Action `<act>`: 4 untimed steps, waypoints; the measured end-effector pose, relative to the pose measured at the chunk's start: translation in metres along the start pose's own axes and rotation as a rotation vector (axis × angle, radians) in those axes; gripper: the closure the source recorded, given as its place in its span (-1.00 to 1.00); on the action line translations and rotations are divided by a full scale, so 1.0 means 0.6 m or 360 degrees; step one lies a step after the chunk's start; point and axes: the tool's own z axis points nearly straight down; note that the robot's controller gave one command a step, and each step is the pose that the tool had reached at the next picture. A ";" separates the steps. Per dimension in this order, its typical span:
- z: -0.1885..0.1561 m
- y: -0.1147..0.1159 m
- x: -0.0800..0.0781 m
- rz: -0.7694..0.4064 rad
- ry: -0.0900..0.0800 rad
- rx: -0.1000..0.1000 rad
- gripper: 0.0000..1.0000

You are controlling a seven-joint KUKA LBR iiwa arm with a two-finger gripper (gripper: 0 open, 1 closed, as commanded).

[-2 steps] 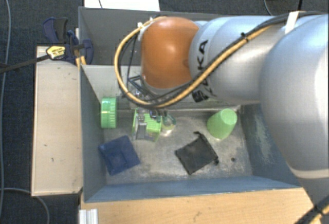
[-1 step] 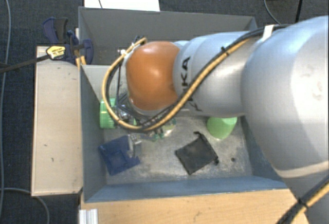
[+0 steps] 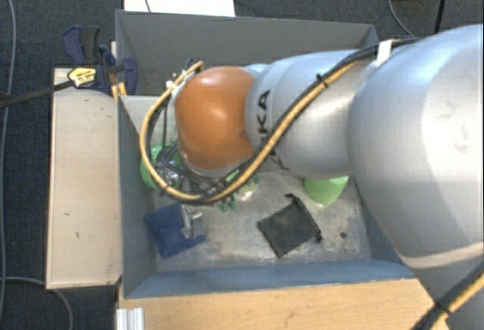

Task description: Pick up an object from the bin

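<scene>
One blue piece (image 3: pixel 168 233), dark and rumpled, lies in the front left corner of the bin (image 3: pixel 249 39), close to the left and front walls. The claw (image 3: pixel 189 220) is right at its upper right edge, and a bit of grey metal there seems to touch the blue. The wrist covers most of the claw, so I cannot tell whether it is spread or pressed together, or whether it grips anything.

One black square (image 3: pixel 289 226), flat and tilted to stand on a corner, lies on the floor to the right of the blue piece and well apart from it.

Two pale green things are there. One (image 3: pixel 150 168) is by the left wall, half hidden behind the wrist. The other (image 3: pixel 327 189) is rounded, sits further right and is partly under the arm (image 3: pixel 393 139). A few small dark green bits (image 3: pixel 227 204) lie just beside the claw, between the blue piece and the black square; what they are I cannot tell.

Above the claw sits the round orange cover (image 3: pixel 213 118) of the wrist. One tan cable (image 3: pixel 145 135) loops round its left side and runs back up along the arm.
</scene>
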 end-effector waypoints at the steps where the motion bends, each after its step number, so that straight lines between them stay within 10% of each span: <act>1: -0.026 0.006 -0.004 0.0080 -0.0011 0.0000 -1.00; 2: 0.056 0.013 0.003 -0.0346 -0.0006 0.0000 -1.00; 3: 0.075 0.015 0.010 -0.0140 -0.0010 -0.0001 1.00; 4: 0.075 0.015 0.010 -0.0140 -0.0010 -0.0001 1.00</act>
